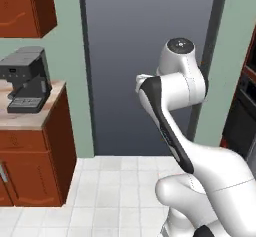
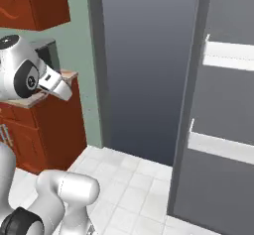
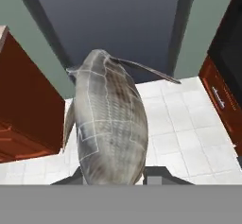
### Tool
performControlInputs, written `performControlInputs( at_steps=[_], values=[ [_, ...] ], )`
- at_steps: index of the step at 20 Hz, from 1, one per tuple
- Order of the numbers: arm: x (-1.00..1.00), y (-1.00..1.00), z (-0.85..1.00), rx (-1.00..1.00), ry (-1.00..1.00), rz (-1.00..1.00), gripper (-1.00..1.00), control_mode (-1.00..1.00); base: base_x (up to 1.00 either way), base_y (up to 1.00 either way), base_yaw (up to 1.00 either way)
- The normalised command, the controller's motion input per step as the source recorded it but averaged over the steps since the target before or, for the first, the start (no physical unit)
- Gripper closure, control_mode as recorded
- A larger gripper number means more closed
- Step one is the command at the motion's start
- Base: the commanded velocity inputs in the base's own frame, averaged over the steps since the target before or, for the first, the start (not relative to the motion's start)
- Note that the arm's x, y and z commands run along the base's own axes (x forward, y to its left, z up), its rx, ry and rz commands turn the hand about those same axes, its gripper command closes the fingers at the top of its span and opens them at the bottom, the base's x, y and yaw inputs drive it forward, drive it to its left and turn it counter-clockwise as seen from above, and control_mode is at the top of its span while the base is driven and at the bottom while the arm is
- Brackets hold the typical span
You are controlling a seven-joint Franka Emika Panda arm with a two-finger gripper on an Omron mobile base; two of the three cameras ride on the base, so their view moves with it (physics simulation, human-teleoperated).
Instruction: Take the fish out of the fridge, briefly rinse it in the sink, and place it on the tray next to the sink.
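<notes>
One fish (image 3: 111, 124) fills the hand view centre, clamped in the gripper (image 3: 113, 173); left base view's upper left shows a coffee machine (image 1: 26, 79) on the counter (image 1: 35, 116).

Kitchen: coffee machine (image 1: 26, 79), wooden cabinets (image 1: 35, 166).

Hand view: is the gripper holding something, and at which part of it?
Yes. The gripper is shut on the fish, held at the end nearest the camera; the rest of the body points away over the floor.
</notes>
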Motion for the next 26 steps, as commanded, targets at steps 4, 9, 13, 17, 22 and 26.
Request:
performControlInputs(
  at_steps=[4,9,13,17,22,26],
  values=[
    [0.00,0.00,0.00,0.00,0.00,0.00,1.00,1.00,0.00,0.00,1.00],
    [0.00,0.00,0.00,0.00,0.00,0.00,1.00,1.00,0.00,0.00,1.00],
    [0.00,0.00,0.00,0.00,0.00,0.00,1.00,1.00,0.00,0.00,0.95],
    [0.00,0.00,0.00,0.00,0.00,0.00,1.00,1.00,0.03,0.00,0.82],
    [0.00,0.00,0.00,0.00,0.00,0.00,1.00,1.00,0.45,-0.15,0.52],
    [0.00,0.00,0.00,0.00,0.00,0.00,1.00,1.00,1.00,-0.22,0.05]
  ],
)
